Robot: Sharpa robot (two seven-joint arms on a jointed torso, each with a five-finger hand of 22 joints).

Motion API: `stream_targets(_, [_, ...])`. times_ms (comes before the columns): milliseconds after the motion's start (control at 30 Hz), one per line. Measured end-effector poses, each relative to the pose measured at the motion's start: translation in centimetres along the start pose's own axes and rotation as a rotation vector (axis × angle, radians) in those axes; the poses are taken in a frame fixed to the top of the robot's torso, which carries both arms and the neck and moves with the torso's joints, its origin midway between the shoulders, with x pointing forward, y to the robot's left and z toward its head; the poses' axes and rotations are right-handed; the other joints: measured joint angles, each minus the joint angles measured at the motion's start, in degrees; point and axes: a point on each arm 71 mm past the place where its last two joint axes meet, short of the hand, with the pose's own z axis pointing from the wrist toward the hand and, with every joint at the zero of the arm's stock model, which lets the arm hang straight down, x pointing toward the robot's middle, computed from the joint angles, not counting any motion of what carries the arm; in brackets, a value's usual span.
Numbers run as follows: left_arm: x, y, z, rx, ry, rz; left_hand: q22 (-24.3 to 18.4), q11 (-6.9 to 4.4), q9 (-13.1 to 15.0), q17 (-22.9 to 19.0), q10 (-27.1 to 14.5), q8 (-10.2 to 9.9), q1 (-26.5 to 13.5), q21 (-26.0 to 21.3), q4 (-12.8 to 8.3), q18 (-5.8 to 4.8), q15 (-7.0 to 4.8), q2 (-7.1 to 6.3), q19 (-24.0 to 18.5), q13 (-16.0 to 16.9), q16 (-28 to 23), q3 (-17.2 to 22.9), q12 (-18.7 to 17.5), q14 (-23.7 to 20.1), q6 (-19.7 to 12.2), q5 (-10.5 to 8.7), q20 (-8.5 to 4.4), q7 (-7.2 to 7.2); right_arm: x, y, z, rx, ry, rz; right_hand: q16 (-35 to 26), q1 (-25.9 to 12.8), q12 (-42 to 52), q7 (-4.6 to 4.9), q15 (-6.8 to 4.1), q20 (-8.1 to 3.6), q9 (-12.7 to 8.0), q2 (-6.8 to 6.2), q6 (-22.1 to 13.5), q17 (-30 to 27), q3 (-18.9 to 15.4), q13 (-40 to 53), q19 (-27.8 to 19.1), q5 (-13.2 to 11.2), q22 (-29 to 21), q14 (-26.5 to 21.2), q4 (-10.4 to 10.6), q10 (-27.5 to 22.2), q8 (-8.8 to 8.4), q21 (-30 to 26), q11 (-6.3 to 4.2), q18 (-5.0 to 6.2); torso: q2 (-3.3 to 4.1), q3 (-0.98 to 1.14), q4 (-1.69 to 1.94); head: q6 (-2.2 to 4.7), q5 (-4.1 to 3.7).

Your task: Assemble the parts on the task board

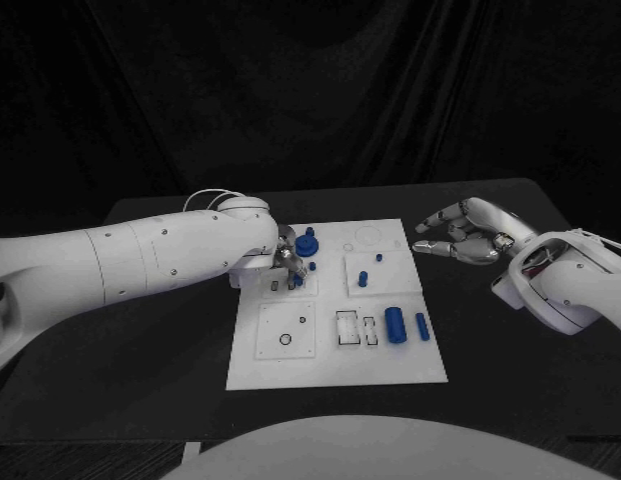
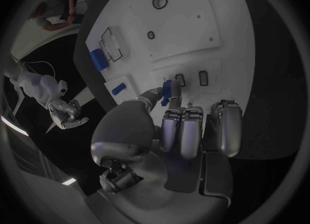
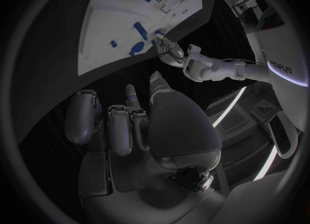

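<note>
The white task board (image 1: 404,362) lies in the middle of the black table. My left hand (image 1: 284,262) hovers over its far left part and pinches a small blue part (image 2: 168,90) between thumb and a fingertip, just above two small slots (image 2: 203,77). A blue knob (image 1: 306,243) stands on the board right beside that hand. My right hand (image 1: 462,235) hangs off the board's far right corner, fingers loosely bent and apart, holding nothing. The left hand (image 3: 173,51) also shows in the right wrist view, at the board's edge (image 3: 103,38).
A thick blue cylinder (image 1: 395,325) and a slimmer blue peg (image 1: 421,326) lie on the board's near right, beside a rectangular recess (image 1: 348,328). Two small blue pegs (image 1: 379,258) stand mid-board. A square panel with a small hole (image 1: 287,330) lies at near left.
</note>
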Motion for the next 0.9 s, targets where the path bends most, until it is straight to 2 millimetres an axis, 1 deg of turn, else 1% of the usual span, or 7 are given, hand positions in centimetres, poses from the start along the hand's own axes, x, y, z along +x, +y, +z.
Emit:
stream_targets(33, [0.0,0.1,0.0,0.0,0.0,-0.001,0.0,-0.13,0.3,0.0,-0.1,-0.1,-0.6,0.0,-0.5,0.0,0.0,-0.55,0.1,0.0,0.0,1.4,0.0,0.0,0.0,0.08,-0.12,0.03,0.0,0.0,0.0,0.001,0.0,0.0,0.0,0.1,0.0,0.0,0.0,0.0,0.0,0.06,0.0,0.0,0.0,0.0,0.0,0.0,0.0,0.0,0.0,0.0,0.0,0.0,0.0,0.0,0.0,0.0,0.0,0.0,0.01])
stream_targets(133, [0.0,0.4,-0.1,-0.001,0.0,-0.004,0.0,-0.17,0.9,0.0,-0.2,-0.3,-1.2,0.0,-0.9,0.0,0.0,-1.18,0.2,0.0,0.0,3.5,0.0,0.0,0.4,0.15,-0.21,-0.02,0.0,-0.1,-0.1,0.003,0.001,0.0,0.0,0.1,0.0,0.0,0.0,0.0,0.0,0.06,0.0,0.0,0.0,0.0,0.0,0.0,0.0,0.0,0.0,0.0,0.0,0.0,0.0,0.0,-0.01,0.0,0.0,0.0,0.02])
stream_targets(200, [0.1,0.6,-0.2,-0.002,0.0,-0.005,0.0,-0.17,1.1,0.0,-0.2,-0.3,-1.6,0.0,-0.9,0.0,0.0,-1.55,0.2,0.0,0.0,4.2,0.0,0.0,0.4,0.37,-0.22,-0.02,0.0,-0.2,-0.1,0.005,0.002,0.0,0.0,0.1,0.0,0.0,0.0,0.21,0.0,0.06,0.0,0.0,-0.2,0.0,-0.2,0.0,0.0,0.0,0.2,0.0,0.0,-0.2,0.0,0.0,-0.01,0.0,0.0,0.0,0.06])
stream_targets(300, [0.1,0.8,-0.3,-0.002,-0.001,-0.008,0.0,-0.17,1.4,0.0,-0.2,-0.6,-1.9,0.0,-0.7,0.0,0.0,-1.85,0.2,0.0,0.0,4.6,0.0,0.0,0.4,0.37,-0.21,-0.02,0.1,-0.3,-0.2,0.007,0.003,0.001,0.0,0.1,0.0,0.0,0.0,0.2,0.0,0.06,0.0,0.0,-0.2,0.0,-0.2,0.0,0.0,0.0,0.2,0.0,0.0,-0.2,0.0,0.0,-0.02,0.0,0.01,0.0,0.1])
stream_targets(567, [0.1,1.1,-0.4,-0.006,-0.006,-0.014,0.0,-0.17,1.5,0.0,-0.2,-0.9,-1.9,-0.2,-0.9,0.0,0.0,-1.86,0.2,0.0,0.0,5.3,0.0,0.0,0.8,0.28,-0.21,0.06,0.2,-0.3,-0.2,0.009,0.007,0.001,0.0,0.1,0.0,0.0,0.0,0.2,0.0,0.06,0.0,0.0,-0.2,0.0,-0.2,0.0,0.0,0.0,0.2,0.0,0.0,-0.2,0.0,0.0,-0.01,0.0,0.02,0.0,0.23])
stream_targets(600, [0.1,1.1,-0.4,-0.008,-0.008,-0.015,0.0,-0.16,1.5,0.0,-0.2,-0.9,-2.2,-0.2,-0.8,0.0,0.01,-2.16,0.2,0.0,0.0,5.5,0.0,0.0,0.8,0.11,-0.21,0.07,0.3,-0.3,-0.2,0.009,0.008,0.002,0.0,0.1,0.0,0.0,0.0,0.2,0.0,0.06,0.0,0.0,-0.2,0.0,-0.2,0.0,0.0,0.0,0.2,0.0,0.0,-0.2,0.0,0.0,-0.01,0.0,0.02,0.0,0.26])
stream_targets(900, [0.0,1.5,-0.5,-0.021,-0.02,-0.028,0.0,-0.16,1.5,0.0,-0.2,-1.2,-2.2,-0.2,-0.8,0.0,0.01,-2.16,0.2,0.0,0.0,6.1,0.0,0.0,0.9,0.02,-0.21,0.16,0.3,-0.4,-0.2,0.009,0.012,0.002,-0.2,0.1,0.0,0.0,0.0,0.2,0.0,0.06,0.0,0.0,-0.2,0.0,-0.2,0.0,0.0,0.0,0.2,0.0,0.0,-0.2,0.0,0.0,0.02,-0.02,0.01,0.0,0.48])
